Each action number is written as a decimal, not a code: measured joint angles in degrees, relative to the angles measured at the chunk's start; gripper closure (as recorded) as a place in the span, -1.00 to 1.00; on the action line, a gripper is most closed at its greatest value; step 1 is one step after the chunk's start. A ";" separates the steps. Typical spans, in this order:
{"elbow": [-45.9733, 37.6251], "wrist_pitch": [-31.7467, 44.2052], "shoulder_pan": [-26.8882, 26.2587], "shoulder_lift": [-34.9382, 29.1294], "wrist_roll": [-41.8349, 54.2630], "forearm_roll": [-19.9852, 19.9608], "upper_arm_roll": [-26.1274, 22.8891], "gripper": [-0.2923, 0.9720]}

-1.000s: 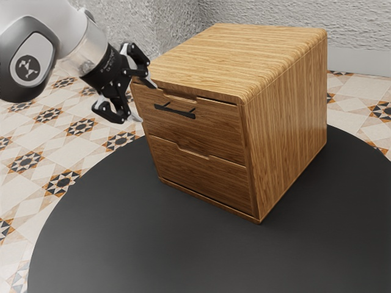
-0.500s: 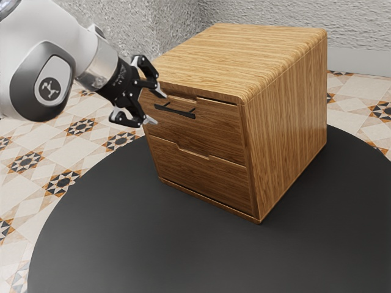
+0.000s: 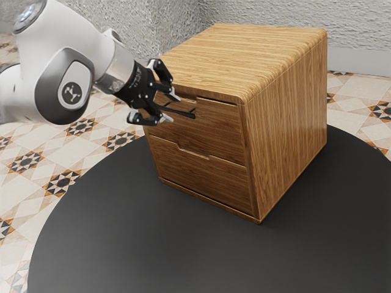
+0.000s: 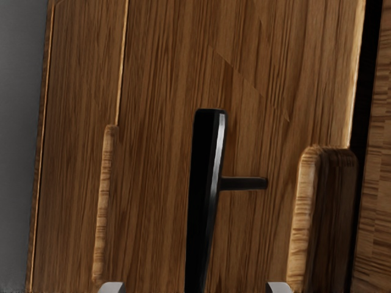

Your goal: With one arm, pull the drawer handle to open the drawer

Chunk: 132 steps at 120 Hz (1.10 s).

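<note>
One jaw of our open gripper (image 3: 169, 106) sits on each side of the long drawer handle (image 4: 205, 201), not squeezing yet.

**Camera Placement: One Raised Overview, One Close View**

Exterior view: set high above the near edge of the table (image 3: 183, 244), looking down obliquely at the cabinet (image 3: 269, 91) from its front corner, at middling range; the arm (image 3: 67, 79) enters from the left. Wrist view: carried at the gripper (image 3: 170, 108), facing the upper drawer front (image 4: 159, 91) squarely and very close. Both views share that drawer front and its black handle (image 3: 186, 113).
</note>
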 joint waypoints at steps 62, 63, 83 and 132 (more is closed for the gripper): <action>-0.92 -2.07 -6.73 -0.40 4.08 -0.44 7.75 0.26; -0.91 -2.12 -6.77 -0.40 4.16 -0.44 7.78 0.26; -0.77 -2.74 -7.20 -0.31 5.42 -0.43 7.98 0.31; -0.80 -3.14 -8.20 -0.69 7.39 -0.45 8.08 0.55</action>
